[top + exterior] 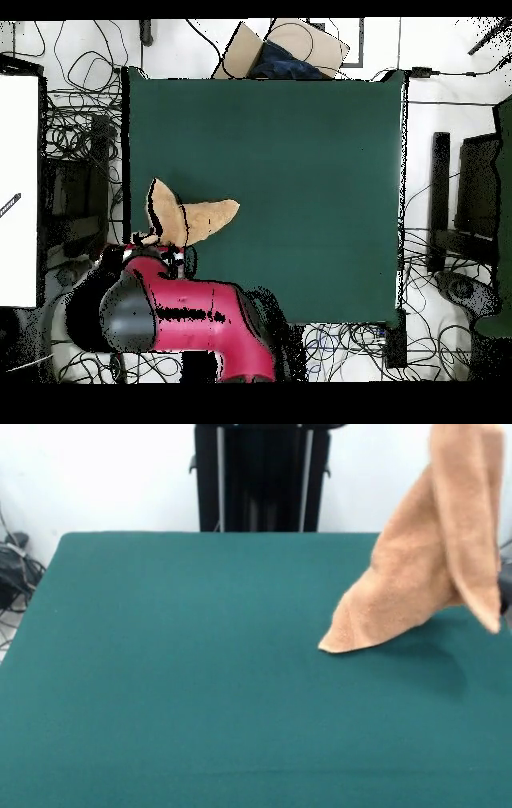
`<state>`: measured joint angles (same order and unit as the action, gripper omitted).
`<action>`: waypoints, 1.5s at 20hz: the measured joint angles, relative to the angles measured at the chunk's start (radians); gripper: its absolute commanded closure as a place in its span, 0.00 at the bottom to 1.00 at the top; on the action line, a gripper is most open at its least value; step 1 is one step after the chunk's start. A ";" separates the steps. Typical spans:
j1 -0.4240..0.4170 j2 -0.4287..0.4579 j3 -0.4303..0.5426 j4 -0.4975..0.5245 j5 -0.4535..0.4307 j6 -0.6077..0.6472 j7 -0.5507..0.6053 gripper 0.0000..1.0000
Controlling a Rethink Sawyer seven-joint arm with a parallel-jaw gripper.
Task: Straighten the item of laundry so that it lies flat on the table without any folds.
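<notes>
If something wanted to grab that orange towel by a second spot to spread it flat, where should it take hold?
Probably the low corner. The towel hangs folded from above, and only its pointed lower corner touches the green table. That tip lies free with open tabletop beside it, so I would come in from that open side, low along the felt, and pinch the tip. The raised top is already taken up.
</notes>
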<state>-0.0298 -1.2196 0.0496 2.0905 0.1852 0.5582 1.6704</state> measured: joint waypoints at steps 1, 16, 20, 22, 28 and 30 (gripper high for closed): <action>-0.060 0.003 0.020 0.013 0.005 -0.005 -0.007 1.00; -0.551 0.287 0.258 0.054 -0.212 -0.184 -0.095 1.00; -0.579 0.341 0.309 0.055 -0.281 -0.184 -0.095 1.00; -0.595 0.363 0.347 0.056 -0.318 -0.184 -0.095 0.00; -0.599 0.379 0.377 0.056 -0.347 -0.184 -0.095 0.00; -0.598 0.383 0.388 0.056 -0.369 -0.184 -0.095 0.00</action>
<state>-0.6282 -0.8365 0.4376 2.1467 -0.1839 0.3740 1.5755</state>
